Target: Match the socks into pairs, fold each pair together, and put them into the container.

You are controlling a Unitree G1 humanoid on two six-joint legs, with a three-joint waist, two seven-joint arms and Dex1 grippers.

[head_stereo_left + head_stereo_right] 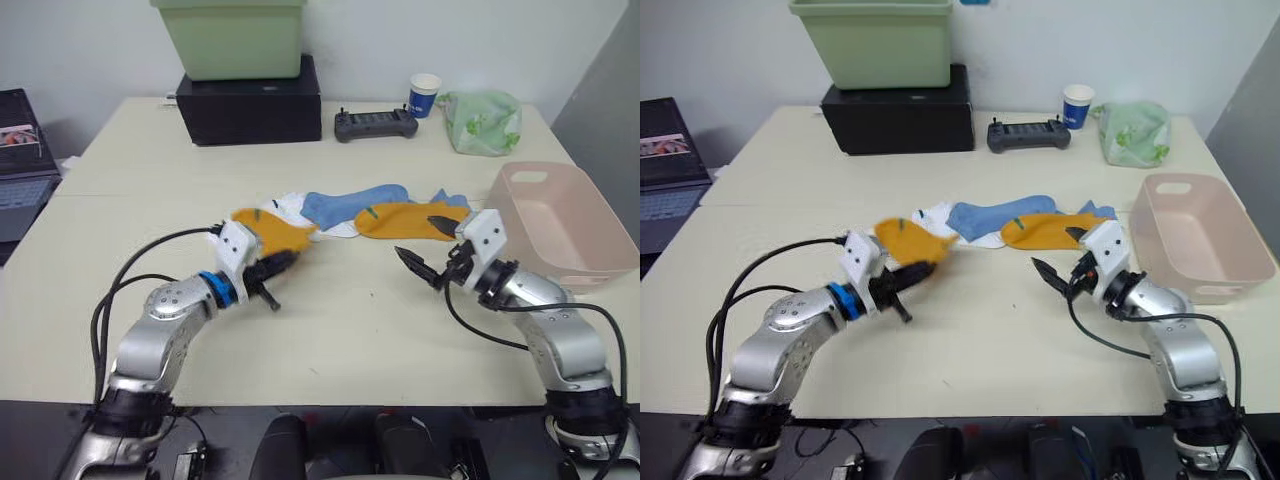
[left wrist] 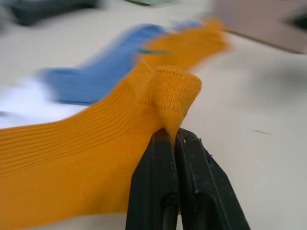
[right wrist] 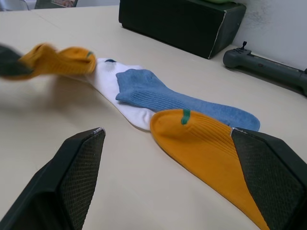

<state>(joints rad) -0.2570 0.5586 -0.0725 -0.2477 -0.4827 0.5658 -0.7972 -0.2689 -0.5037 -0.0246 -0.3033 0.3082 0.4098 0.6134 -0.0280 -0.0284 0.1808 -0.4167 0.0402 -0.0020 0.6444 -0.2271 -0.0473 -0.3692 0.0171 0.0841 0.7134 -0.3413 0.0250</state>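
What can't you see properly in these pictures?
- White socks: head views, mostly under the blue sock and orange socks; count unclear.
- Second blue sock: just a tip behind the other orange sock.
- Cup print: too small.
- Left wrist view: background blurred.

My two arms: silver shells, white wrist blocks, black fingers.

My left gripper (image 1: 272, 283) has two slim black fingers (image 2: 165, 191), smooth and wedge-shaped, rising from a white boxy wrist block; behind that block sits a bright blue ring, then a rounded silver-grey forearm shell. My right gripper (image 1: 424, 248) has black fingers (image 3: 72, 177) with a fine meshed texture on their inner pads, and the same white block and silver shell. Thick black cables loop out beside each forearm and run back toward dark joint housings.
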